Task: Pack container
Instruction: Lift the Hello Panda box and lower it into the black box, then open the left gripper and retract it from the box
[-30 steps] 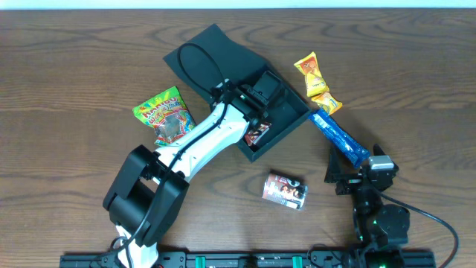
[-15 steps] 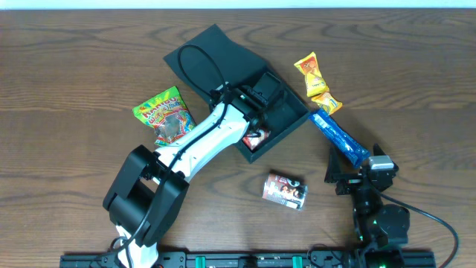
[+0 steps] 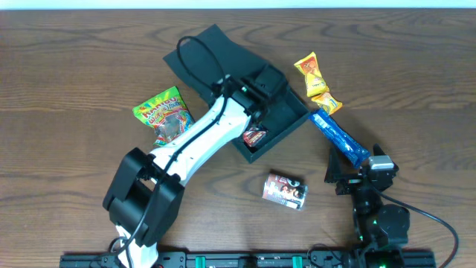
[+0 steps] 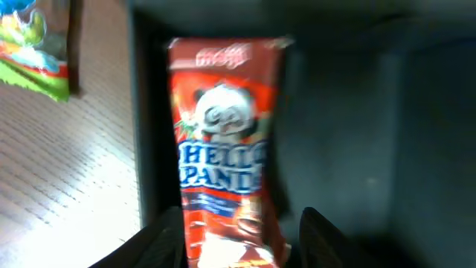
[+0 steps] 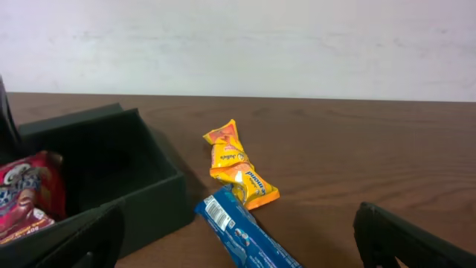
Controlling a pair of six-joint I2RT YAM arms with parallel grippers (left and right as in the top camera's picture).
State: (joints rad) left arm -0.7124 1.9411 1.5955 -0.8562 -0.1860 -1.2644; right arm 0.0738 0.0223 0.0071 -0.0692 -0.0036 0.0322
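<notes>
**Hovering over the open container, one snack inside**

At the left of the wooden counter (image 3: 74, 74) lies a green gummy bag (image 3: 163, 113), flat, just beside the white left arm. That arm reaches over the container (image 3: 286, 119), the dark square box sitting around mid-counter, its flap lid (image 3: 208, 56) thrown open and lying back toward the far left.

The left gripper (image 4: 242, 227) hangs inside the box above a red Hello Panda packet (image 4: 227, 141). Its jaws stand apart, one on each side of the packet's near end, with a gap showing on one side — not clamped. The packet lies on the box floor, close along one wall.

Nearer the front edge, outside the box, a second red packet (image 3: 285, 190) lies on the bare wood. To the right of the box is a crumpled orange-yellow packet (image 3: 316, 83), and just beside it a long blue packet (image 3: 338, 138) lies slanting toward the right gripper (image 3: 357, 160). That gripper sits low at the right front — jaws spread wide, holding nothing, with the blue packet's end between them in the wrist view.
</notes>
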